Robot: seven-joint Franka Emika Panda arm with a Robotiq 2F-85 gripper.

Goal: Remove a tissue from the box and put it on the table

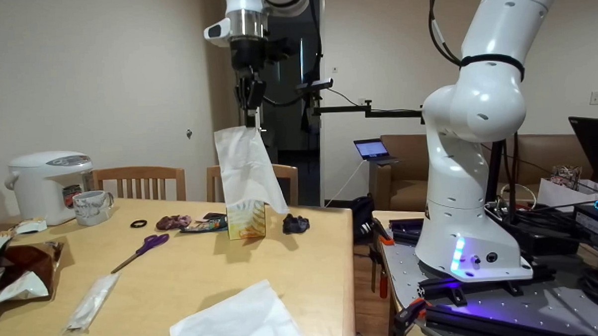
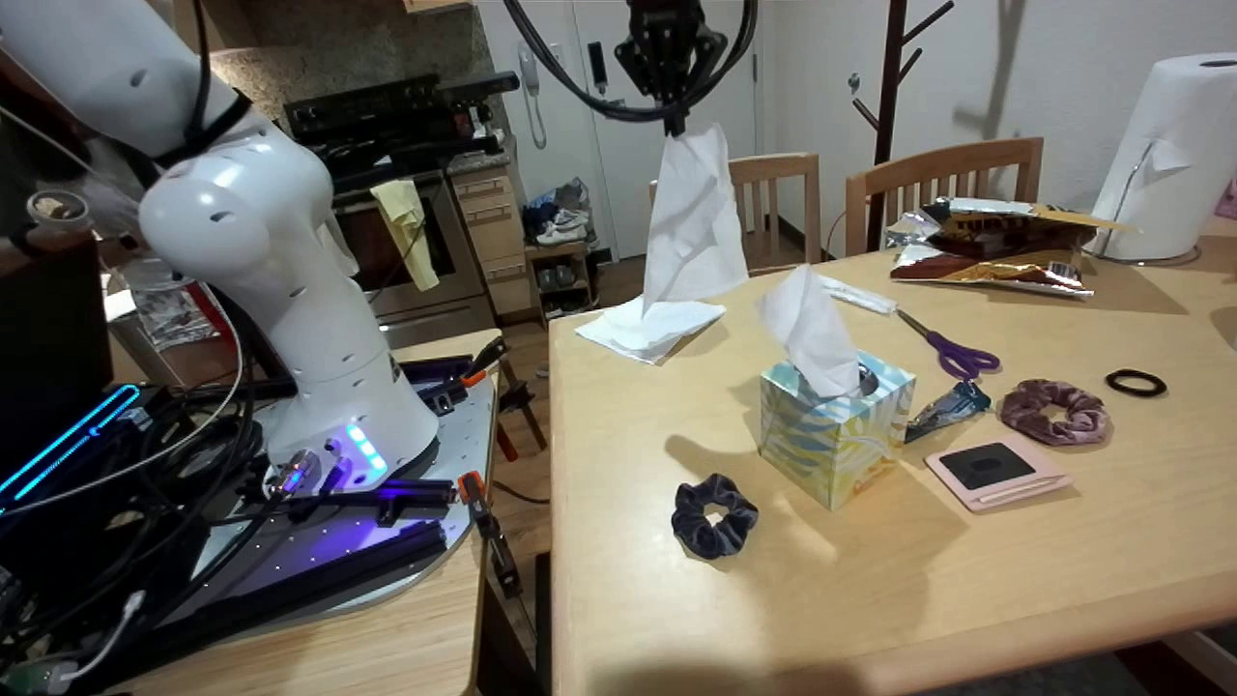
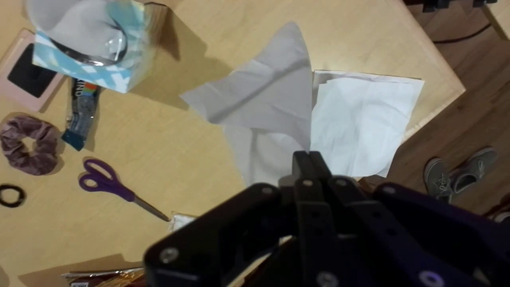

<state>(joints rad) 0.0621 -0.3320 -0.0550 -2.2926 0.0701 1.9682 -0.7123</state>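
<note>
"So, what has the gripper [image 3: 309,157] got?"

"The tissue [image 2: 694,227], pinched firmly at its top edge. The thin paper hangs limp in the air, softly folded, down to a pointed corner."

"Over the box [image 2: 802,435], would you say?"

"From where I stand, well off to one side. The box is upright on the table [image 2: 628,454], a card cube with pale leafy print, yellow and blue, and a crumpled white tuft [image 2: 812,333] rises out of its top."

"And that white sheet [image 3: 364,123]?"

"Flat on the smooth light wood, near the corner, lightly creased, its edges layered. The tissue hangs clear of it."

"What's around the box?"

"A dark scrunchie [image 2: 688,512], velvety and gathered, lies near it. Across from that I see a pink wallet [image 2: 1010,474] with a dark panel, a glossy wrapper [image 2: 947,412] and a plush mauve scrunchie [image 2: 1022,411]."

"Those scissors [image 3: 119,190] have purple plastic loops."

"And metal blades, pointing at a white packet [image 1: 92,302] in clear film. I can't tell whether they touch."

"Farther out?"

"Crinkled foil bags [image 2: 1010,242], a fat paper roll [image 2: 1165,159], a marbled mug [image 1: 92,208] just beside a white appliance [image 1: 48,189] with a rounded lid, and slatted wooden chairs [image 1: 139,172] at the table's side."
</note>
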